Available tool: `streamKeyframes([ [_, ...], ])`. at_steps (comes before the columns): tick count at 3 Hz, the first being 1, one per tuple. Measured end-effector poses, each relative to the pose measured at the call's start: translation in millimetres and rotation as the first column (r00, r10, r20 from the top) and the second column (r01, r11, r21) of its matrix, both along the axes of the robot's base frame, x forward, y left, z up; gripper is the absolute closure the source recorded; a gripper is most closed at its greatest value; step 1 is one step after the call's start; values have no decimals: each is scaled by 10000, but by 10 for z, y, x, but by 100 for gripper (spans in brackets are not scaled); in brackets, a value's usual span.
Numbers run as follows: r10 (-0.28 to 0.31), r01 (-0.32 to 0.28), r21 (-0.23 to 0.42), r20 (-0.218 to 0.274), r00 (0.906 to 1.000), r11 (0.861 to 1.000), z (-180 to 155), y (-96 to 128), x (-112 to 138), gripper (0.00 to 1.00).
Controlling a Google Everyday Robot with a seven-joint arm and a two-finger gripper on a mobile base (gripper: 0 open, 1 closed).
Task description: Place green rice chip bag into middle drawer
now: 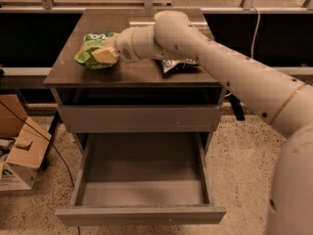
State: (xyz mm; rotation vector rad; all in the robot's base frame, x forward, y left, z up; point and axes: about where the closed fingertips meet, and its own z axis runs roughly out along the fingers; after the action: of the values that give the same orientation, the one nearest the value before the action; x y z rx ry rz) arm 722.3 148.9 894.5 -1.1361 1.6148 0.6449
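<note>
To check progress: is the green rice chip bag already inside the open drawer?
No, the tool holds the bag just above the cabinet top.

We see the gripper [110, 53] at the right side of the green rice chip bag [88, 53], covering part of it. Right of this bag, the arm [220, 67] hides most of a dark bag [179, 65]; its lettering we cannot read.

Dark bag [178, 65] on cabinet top [98, 28]; cardboard box [22, 153] left.

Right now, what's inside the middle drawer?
The middle drawer shows only bare floor; its rear is covered. The gripper holds the green rice chip bag just above the cabinet top.
</note>
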Motion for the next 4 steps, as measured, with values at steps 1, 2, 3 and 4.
streamKeyframes([
  [1, 581, -594, 443, 288, 9979, 9973, 116, -185, -594, 100],
  [2, 988, -1023, 984, 397, 9943, 9899, 53, -269, -1197, 100],
  [3, 1516, -1542, 1584, 285, 9880, 9753, -67, -244, -1871, 100],
  [4, 1974, -1924, 1857, -84, 9803, 9636, -161, -334, -2562, 100],
])
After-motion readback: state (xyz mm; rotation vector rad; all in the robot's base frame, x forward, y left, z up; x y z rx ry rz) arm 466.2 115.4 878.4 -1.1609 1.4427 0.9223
